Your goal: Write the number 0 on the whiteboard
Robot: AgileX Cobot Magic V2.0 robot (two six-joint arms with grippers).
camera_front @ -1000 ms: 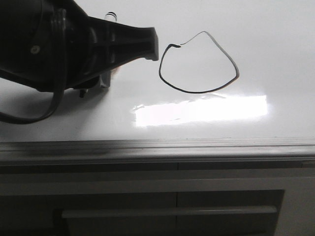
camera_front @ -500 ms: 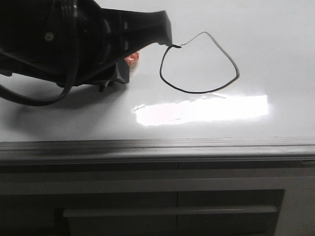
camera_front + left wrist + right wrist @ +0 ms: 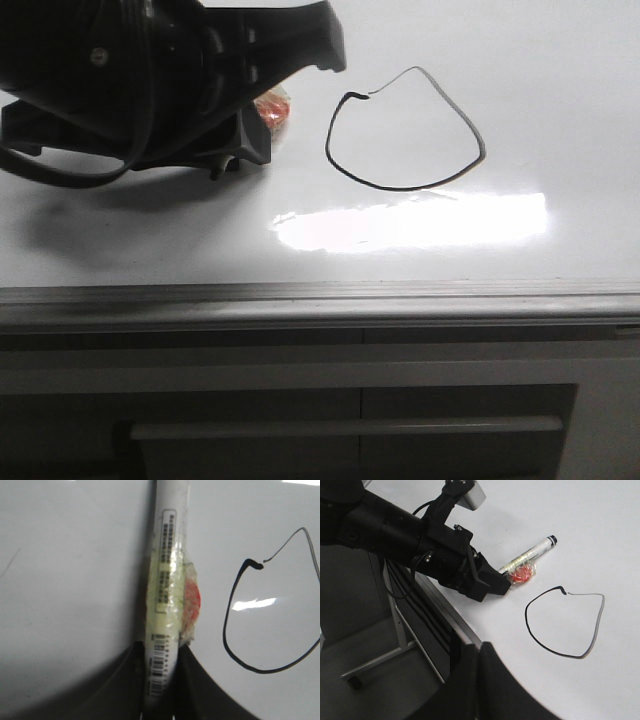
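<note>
Compared with a second earlier, the left gripper (image 3: 506, 586) had backed up and away from the number 0 (image 3: 405, 130): before, its dark finger sat just beside the loop's upper left end, and by this moment that finger was higher up near the top of the front view, clear of the line. The red blob (image 3: 272, 108) taped to the marker (image 3: 167, 595) was still peeking out under the gripper in the front view, as it had been a second ago. The loop itself looked unchanged, a lopsided black ring with a rounded bottom, a peaked fainter top and a small gap near its upper left end, drawn on the whiteboard (image 3: 560, 90) a bit right of centre in the front view. The left gripper was clamped around the marker's barrel, which ran out from between its fingers with the black back end pointing away across the board. The right gripper (image 3: 479, 680) hung over the board's near edge, well apart from the loop; whether it was wide or closed, I couldn't tell. Nothing here counted as a container.
</note>
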